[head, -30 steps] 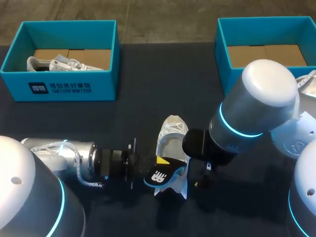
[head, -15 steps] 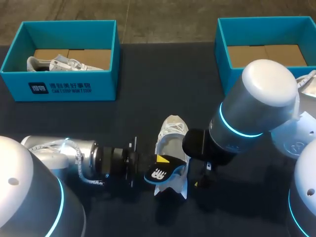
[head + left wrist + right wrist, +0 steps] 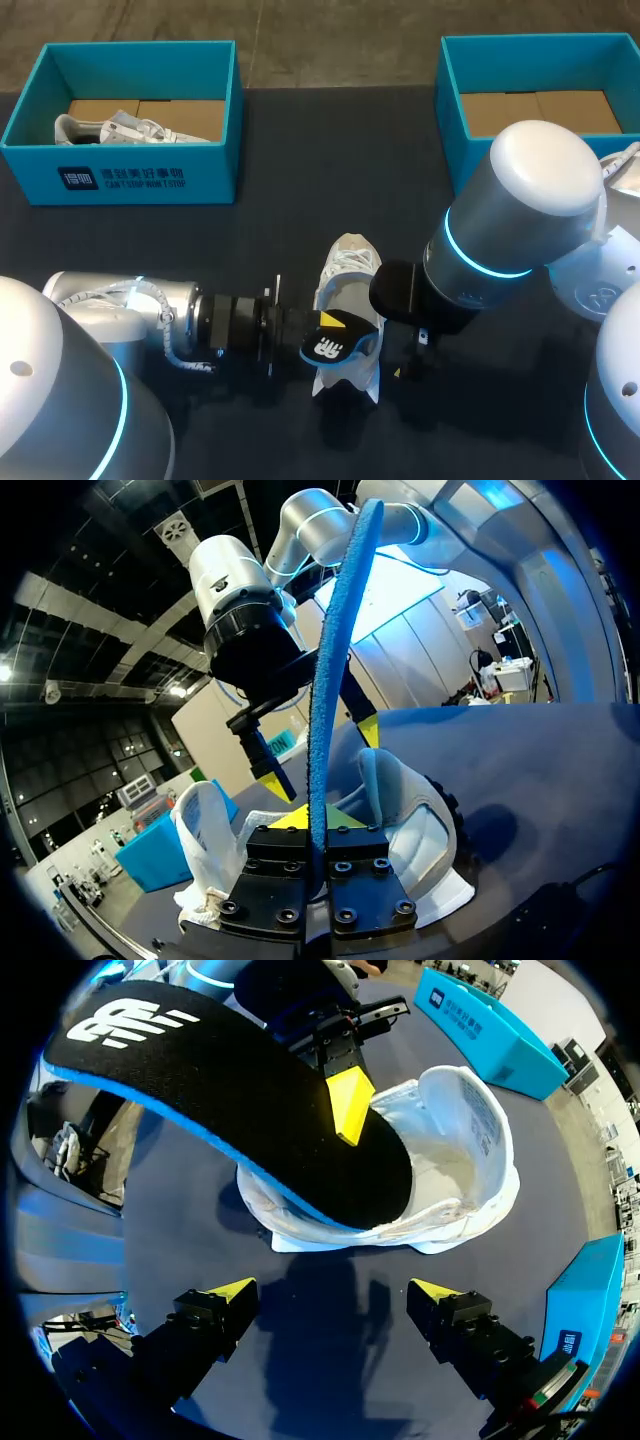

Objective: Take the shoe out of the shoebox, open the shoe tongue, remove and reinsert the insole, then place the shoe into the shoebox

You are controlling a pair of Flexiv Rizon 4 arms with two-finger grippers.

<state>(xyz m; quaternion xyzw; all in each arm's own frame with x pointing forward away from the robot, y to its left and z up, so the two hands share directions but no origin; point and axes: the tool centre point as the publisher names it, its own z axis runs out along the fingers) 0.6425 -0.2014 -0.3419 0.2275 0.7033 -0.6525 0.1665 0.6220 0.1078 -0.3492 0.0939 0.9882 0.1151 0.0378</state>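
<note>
Now, lower centre of the head view: left gripper (image 3: 315,830) clenched on the insole (image 3: 335,347), one end tucked in the shoe (image 3: 348,268), right gripper (image 3: 335,1290) released beside it; unheld, the shoe may slide and the insole buckle short of seating.

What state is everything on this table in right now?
White fabric sneaker: out of its box, upright, mouth open.
Black foam insole with blue underside: lifted, one end at the sneaker's mouth.
Left end effector: shut on the insole.
Right end effector: open, holding nothing.
Left teal cardboard shoebox: open, another white shoe inside.
Right teal cardboard shoebox: open, no shoe visible.
</note>
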